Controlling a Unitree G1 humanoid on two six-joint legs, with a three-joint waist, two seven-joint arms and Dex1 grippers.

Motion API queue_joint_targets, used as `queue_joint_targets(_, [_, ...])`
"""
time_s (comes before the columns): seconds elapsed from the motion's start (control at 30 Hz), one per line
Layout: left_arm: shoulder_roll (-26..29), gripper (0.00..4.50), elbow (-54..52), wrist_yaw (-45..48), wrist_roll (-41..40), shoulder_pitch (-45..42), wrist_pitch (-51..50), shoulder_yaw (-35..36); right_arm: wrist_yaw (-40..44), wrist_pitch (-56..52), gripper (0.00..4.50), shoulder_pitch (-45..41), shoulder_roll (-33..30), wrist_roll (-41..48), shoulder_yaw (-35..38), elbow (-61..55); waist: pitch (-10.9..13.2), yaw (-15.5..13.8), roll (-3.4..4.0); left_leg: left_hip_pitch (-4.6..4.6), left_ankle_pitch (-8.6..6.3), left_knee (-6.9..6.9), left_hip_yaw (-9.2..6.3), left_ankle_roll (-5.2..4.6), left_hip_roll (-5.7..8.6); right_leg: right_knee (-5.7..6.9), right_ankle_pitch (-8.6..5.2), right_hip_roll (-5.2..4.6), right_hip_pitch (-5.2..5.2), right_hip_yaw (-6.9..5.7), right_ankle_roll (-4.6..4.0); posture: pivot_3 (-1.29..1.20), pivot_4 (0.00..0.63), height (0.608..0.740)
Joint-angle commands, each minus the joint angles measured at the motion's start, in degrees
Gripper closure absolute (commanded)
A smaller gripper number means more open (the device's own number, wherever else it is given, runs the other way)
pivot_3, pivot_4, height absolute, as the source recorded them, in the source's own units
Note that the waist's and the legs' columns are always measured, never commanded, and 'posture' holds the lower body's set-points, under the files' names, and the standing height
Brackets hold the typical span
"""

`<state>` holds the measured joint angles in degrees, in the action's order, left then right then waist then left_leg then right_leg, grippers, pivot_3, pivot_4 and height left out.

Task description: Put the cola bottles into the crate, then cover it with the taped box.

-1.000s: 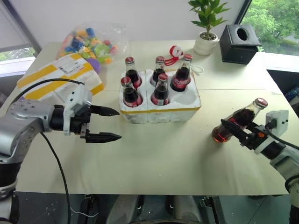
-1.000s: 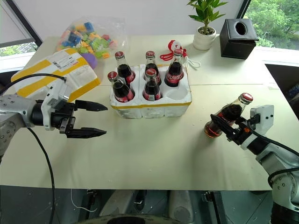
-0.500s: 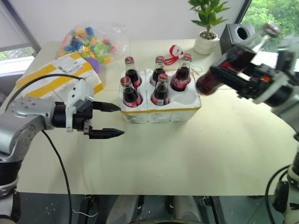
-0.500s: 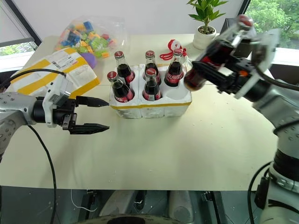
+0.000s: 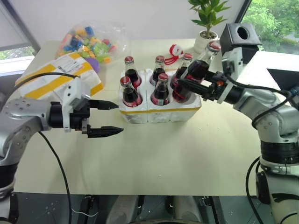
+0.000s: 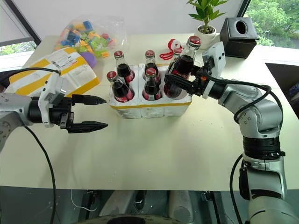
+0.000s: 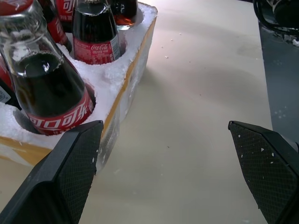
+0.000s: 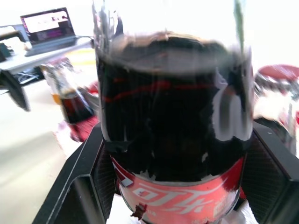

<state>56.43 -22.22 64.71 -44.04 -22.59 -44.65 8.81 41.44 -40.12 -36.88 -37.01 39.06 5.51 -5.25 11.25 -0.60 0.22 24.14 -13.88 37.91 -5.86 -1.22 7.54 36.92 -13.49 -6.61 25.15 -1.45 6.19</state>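
the right tool is clenched on a cola bottle, gripping it low around the body, and holds it tilted over the near right corner of the crate, its base just above the open well there; whether it touches the foam cannot be told. five more bottles stand upright in the crate's other wells: three in the back row and two in the front. in the right wrist view the held bottle sits between the two black fingers.

the left tool is released, its fingers spread wide, pointing at the crate's left end from just beside it, above the table and gripping nothing. the left wrist view shows the crate's side with its yellow band and the bare tabletop between the fingers.

the taped box lies at the far left of the table, behind the left tool, well apart from the crate. past it is a bag of coloured blocks. a potted plant and a black box stand at the far right.
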Motion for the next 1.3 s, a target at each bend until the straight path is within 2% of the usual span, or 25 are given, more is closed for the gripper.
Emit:
queue_joint_targets(0.03, [1.4,0.0,-1.3,-0.3,-0.8,0.5,0.2,3.2,1.9,2.7,1.63,-1.3,0.2,-0.8,1.1,-0.2,0.0,0.0,0.0,0.01,0.0,0.0,0.0,0.0,0.0,0.01,0.0,0.0,0.02,0.0,0.0,0.0,0.15,0.732])
queue_joint_targets(0.2, [1.8,0.0,-0.6,-0.5,-0.5,1.3,0.8,4.1,3.6,2.4,1.63,-0.3,-0.2,-2.9,0.3,1.6,0.0,0.0,0.0,0.05,0.02,0.0,0.0,0.04,0.0,0.04,0.0,0.0,0.09,0.01,0.0,0.0,0.15,0.732])
queue_joint_targets(0.27, [1.8,0.0,0.1,-0.7,0.1,2.0,1.4,4.5,4.2,1.6,0.6,0.4,-0.4,-4.1,-1.1,2.0,0.0,0.0,0.0,0.05,0.02,0.0,0.0,0.04,0.0,0.04,0.0,0.01,0.08,0.01,0.0,0.0,0.15,0.732])
queue_joint_targets(0.33, [1.7,0.0,0.6,-0.8,1.0,3.2,2.5,4.6,4.9,2.1,0.02,0.5,-0.3,-5.4,-1.9,1.7,0.0,0.0,0.0,0.05,0.02,0.0,0.0,0.04,0.0,0.06,0.0,0.01,0.08,0.01,0.0,0.0,0.15,0.732])
queue_joint_targets(0.57, [0.5,0.0,2.2,-3.7,3.2,6.3,4.4,6.6,8.1,2.0,0.02,-0.2,-3.2,-5.6,-0.5,-1.0,0.0,0.0,0.01,0.04,0.02,0.0,0.0,0.03,-0.01,0.06,0.01,0.02,0.08,0.02,-0.02,0.0,0.15,0.732])
queue_joint_targets(0.7, [0.0,0.0,3.2,-9.4,6.5,9.3,5.8,11.0,13.0,-1.3,0.02,1.2,-10.3,-1.2,4.7,-5.3,0.0,-0.2,0.0,0.05,-0.01,0.0,0.0,-0.01,0.01,0.04,0.01,-0.01,0.08,0.01,-0.02,0.0,0.15,0.732])
queue_joint_targets(0.87, [-2.8,0.0,5.6,-22.8,13.1,11.3,6.8,19.3,19.0,-5.7,0.02,2.0,-20.1,5.3,14.2,-6.5,0.0,-0.2,-0.02,0.05,-0.19,0.0,0.0,-0.31,-0.01,0.02,0.01,-0.01,0.06,0.01,-0.02,0.0,0.15,0.732])
queue_joint_targets(1.03, [-5.7,0.0,8.6,-33.6,18.0,13.6,6.0,27.4,23.8,-9.1,0.02,4.5,-27.2,9.3,19.9,-7.1,0.0,-0.1,-0.01,0.05,-0.2,-0.01,0.01,-0.31,-0.03,0.01,0.01,-0.01,0.08,0.0,-0.02,0.0,0.15,0.732])
queue_joint_targets(1.13, [-9.9,0.0,11.5,-39.2,15.2,12.7,3.4,34.8,24.4,-8.5,0.02,6.4,-28.1,10.4,21.5,-9.9,0.0,-0.2,-0.02,0.04,-0.21,-0.01,0.02,-0.32,-0.05,0.01,0.01,-0.01,0.07,0.01,-0.02,0.0,0.15,0.732])
queue_joint_targets(1.2, [-14.6,0.0,15.0,-45.0,8.7,8.9,-1.0,42.9,23.5,-7.7,0.02,6.8,-26.9,10.5,21.0,-11.4,0.0,-0.2,-0.01,0.04,-0.21,0.04,0.01,-0.31,-0.05,0.04,0.01,-0.01,0.05,0.0,-0.01,0.0,0.15,0.732])
queue_joint_targets(1.3, [-18.3,0.0,17.5,-48.5,3.1,6.8,-3.8,49.0,22.7,-6.9,0.02,7.2,-25.7,10.2,19.6,-11.9,-0.1,-0.2,-0.21,0.04,-0.21,0.12,0.01,-0.3,-0.05,0.08,0.02,0.02,0.05,-0.04,0.0,0.0,0.15,0.732])
